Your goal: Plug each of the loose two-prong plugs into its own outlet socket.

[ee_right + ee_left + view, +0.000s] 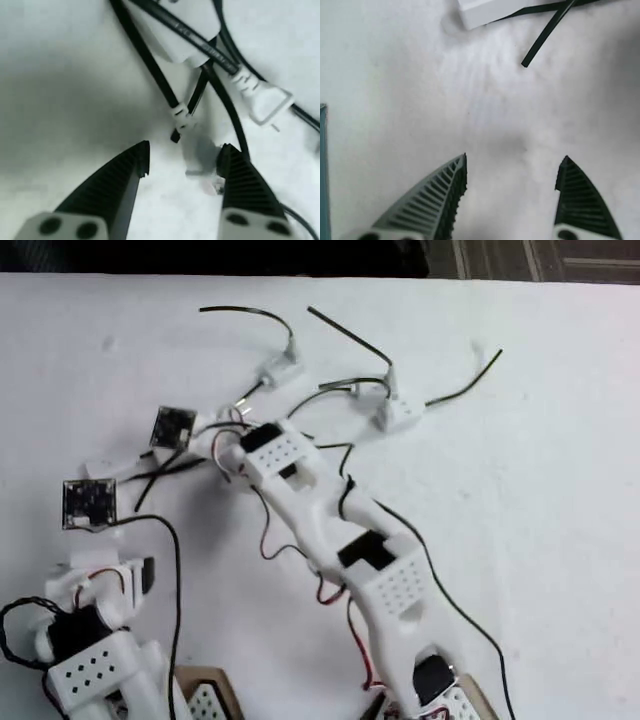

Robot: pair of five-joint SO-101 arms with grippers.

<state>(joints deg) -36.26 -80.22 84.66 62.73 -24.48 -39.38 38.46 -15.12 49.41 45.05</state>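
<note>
The right arm (330, 530) lies among black cords (350, 335) on the table (560, 490).

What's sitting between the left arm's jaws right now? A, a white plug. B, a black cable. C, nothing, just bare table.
C: the left arm's jaws stand open over bare table, and the black cable ends beyond their tips.

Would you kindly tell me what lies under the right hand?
A white plug lies on the table between the right hand's open fingers, black cables just beyond. One finger covers the plug's edge; its prongs cannot be seen.
</note>
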